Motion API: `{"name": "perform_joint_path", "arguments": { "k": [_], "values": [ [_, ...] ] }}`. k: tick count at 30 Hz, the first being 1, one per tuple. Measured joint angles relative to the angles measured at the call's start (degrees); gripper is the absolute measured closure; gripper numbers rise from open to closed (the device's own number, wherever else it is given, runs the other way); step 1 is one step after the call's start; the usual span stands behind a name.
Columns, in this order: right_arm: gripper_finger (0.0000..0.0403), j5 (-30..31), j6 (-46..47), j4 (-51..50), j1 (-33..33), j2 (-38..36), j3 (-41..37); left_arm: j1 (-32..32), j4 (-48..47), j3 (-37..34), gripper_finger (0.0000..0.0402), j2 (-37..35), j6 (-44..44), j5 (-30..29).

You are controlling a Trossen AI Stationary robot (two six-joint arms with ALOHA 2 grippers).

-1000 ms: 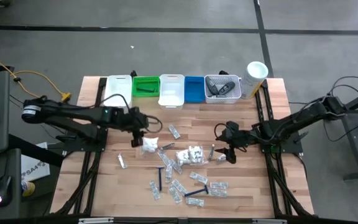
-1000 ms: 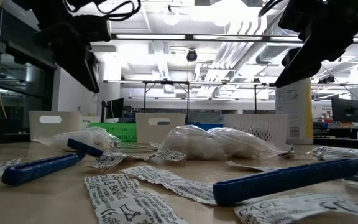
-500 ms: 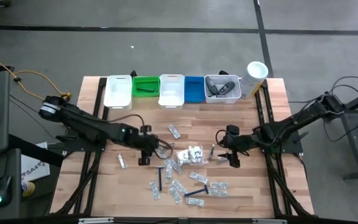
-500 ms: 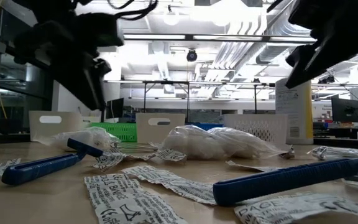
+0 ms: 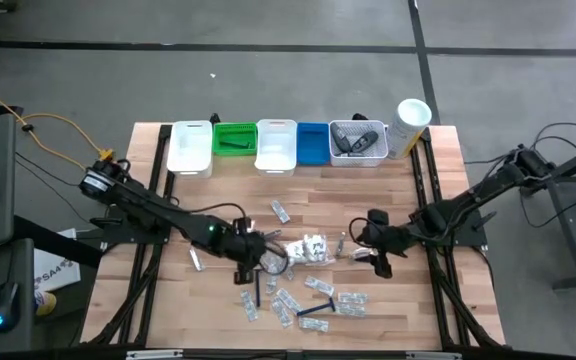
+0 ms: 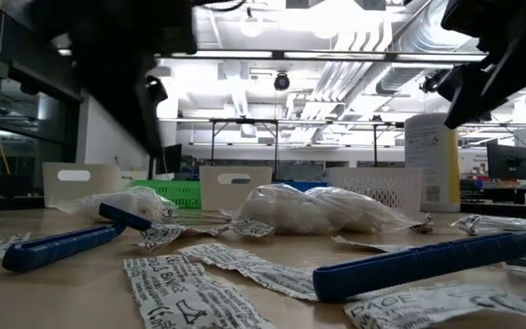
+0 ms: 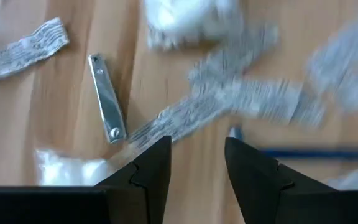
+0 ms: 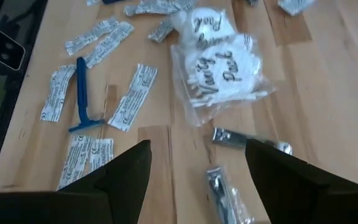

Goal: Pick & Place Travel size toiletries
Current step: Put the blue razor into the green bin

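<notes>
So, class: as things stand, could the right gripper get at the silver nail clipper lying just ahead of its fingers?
Probably yes. The right gripper is open, and the nail clipper lies flat on bare wood ahead of it, apart from the vanity pack, with nothing over it.

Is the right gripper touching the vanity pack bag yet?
Apart. The right wrist view shows bare wood between the open right gripper and the vanity pack bag; its fingers hold nothing.
</notes>
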Motion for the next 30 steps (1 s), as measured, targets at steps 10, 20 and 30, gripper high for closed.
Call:
{"name": "perform_joint_path", "arguments": {
  "k": [10,20,30],
  "values": [
    [0.0149,0.1,3.1,-1.6,1.7,0.0,0.0,0.0,-1.1,4.0,0.0252,2.2,-33.6,0.5],
    [0.0149,2.9,3.1,-2.3,1.7,0.0,0.0,-2.3,-14.5,13.0,0.0252,7.3,-50.7,3.1],
    [0.0149,2.9,4.0,-3.5,1.7,0.0,0.0,-5.2,-21.0,23.0,0.0252,16.1,-61.5,2.5]
  ]
}}
